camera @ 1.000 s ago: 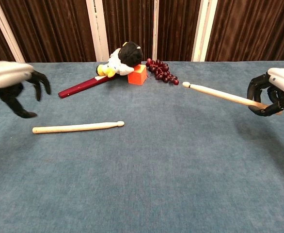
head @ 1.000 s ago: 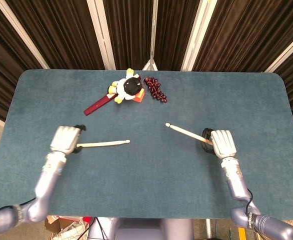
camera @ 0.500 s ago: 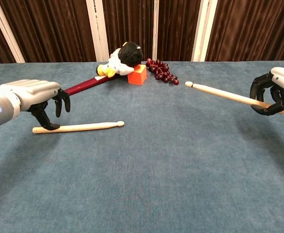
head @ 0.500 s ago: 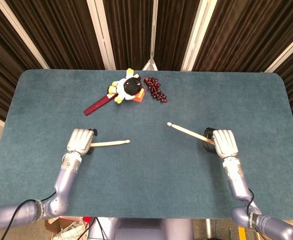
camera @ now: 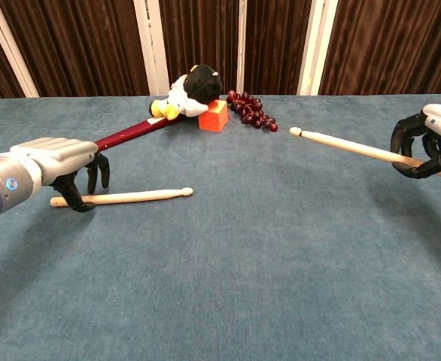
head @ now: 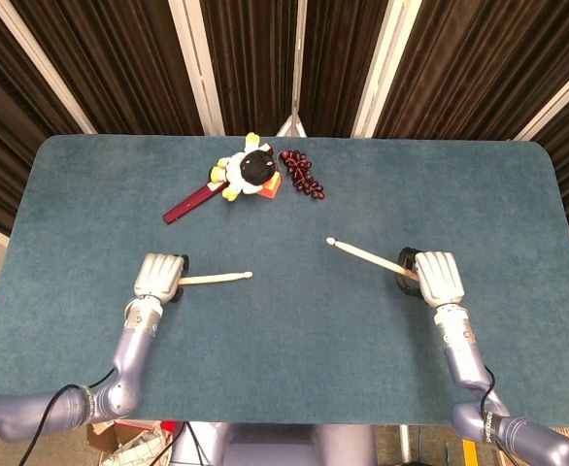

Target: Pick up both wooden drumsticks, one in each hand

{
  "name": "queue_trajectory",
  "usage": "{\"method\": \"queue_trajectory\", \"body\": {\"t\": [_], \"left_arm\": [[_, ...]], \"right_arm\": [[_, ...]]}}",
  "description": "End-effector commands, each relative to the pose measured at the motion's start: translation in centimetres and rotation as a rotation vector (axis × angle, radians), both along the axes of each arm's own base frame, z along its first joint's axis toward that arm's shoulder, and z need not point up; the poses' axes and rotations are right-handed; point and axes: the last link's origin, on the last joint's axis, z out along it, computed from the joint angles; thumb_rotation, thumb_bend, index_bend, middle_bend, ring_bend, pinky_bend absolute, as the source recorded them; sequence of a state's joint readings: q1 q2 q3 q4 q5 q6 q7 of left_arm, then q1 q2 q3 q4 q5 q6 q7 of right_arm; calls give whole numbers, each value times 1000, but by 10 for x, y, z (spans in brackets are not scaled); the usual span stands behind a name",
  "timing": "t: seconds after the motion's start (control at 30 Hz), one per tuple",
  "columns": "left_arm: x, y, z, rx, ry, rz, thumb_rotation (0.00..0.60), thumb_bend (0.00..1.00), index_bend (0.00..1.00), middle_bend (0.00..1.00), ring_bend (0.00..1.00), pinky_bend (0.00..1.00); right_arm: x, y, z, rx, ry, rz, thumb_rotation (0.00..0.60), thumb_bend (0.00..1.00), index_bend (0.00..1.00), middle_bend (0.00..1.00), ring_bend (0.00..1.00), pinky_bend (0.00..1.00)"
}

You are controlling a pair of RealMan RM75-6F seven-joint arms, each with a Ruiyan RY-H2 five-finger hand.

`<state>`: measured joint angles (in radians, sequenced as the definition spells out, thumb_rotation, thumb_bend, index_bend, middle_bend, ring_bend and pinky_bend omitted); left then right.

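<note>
One wooden drumstick (head: pixel 217 279) (camera: pixel 130 197) lies flat on the blue table, its tip pointing right. My left hand (head: pixel 156 277) (camera: pixel 62 169) is lowered over the stick's butt end, thumb in front and fingers behind, spread and not clamped. The second drumstick (head: pixel 367 256) (camera: pixel 345 145) hangs above the table with its tip toward the centre. My right hand (head: pixel 438 277) (camera: pixel 431 143) grips its butt end with curled fingers.
At the back middle of the table (head: pixel 518 175) lie a plush toy (head: pixel 251 170) (camera: pixel 190 90), an orange block (camera: pixel 214 116), a bunch of dark grapes (head: pixel 302 173) (camera: pixel 252 110) and a dark red stick (head: pixel 192 204) (camera: pixel 130 134).
My left hand has moved right and down from the table's left side onto the butt end of the lying drumstick. The right hand, holding its stick, has barely shifted.
</note>
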<state>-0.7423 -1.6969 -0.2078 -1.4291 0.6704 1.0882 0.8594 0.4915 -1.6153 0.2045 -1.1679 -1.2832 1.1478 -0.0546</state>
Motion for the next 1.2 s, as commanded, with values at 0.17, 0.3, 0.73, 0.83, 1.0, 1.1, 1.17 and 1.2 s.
{"method": "queue_trajectory", "body": {"t": [0.17,0.3,0.73,0.83,1.0,1.1,1.17,1.2], "left_arm": [[6,1,-13,-14,-27,-10,600,444,411,439,795,926],[10,1,-18,-18,-34,-22,600,443,432,463,795,926],[10,0,-21,9,-34,-58,600,579,593,678,810,934],[13,1,-17,32,-49,-88,600,586,595,682,811,935],[24,4,-7,60,-81,-139,600,589,595,682,811,935],[37,7,4,84,-105,-194,600,589,596,683,811,935],[47,9,12,97,-130,-226,600,589,598,684,811,935],[51,9,14,100,-139,-237,600,589,599,684,811,935]], "right_arm": [[-1,0,0,-3,4,0,600,560,793,670,773,777],[-1,0,0,-4,7,0,600,560,793,670,773,777],[-3,1,0,-1,10,0,600,560,796,674,773,777],[-3,2,0,-1,10,0,600,561,797,674,773,777],[-1,2,0,-6,4,0,600,560,797,675,773,777],[4,0,2,-13,-3,6,600,561,798,675,773,777],[9,-1,3,-20,-5,16,600,561,800,677,773,777],[11,-2,4,-23,-6,21,600,561,802,678,773,777]]}}
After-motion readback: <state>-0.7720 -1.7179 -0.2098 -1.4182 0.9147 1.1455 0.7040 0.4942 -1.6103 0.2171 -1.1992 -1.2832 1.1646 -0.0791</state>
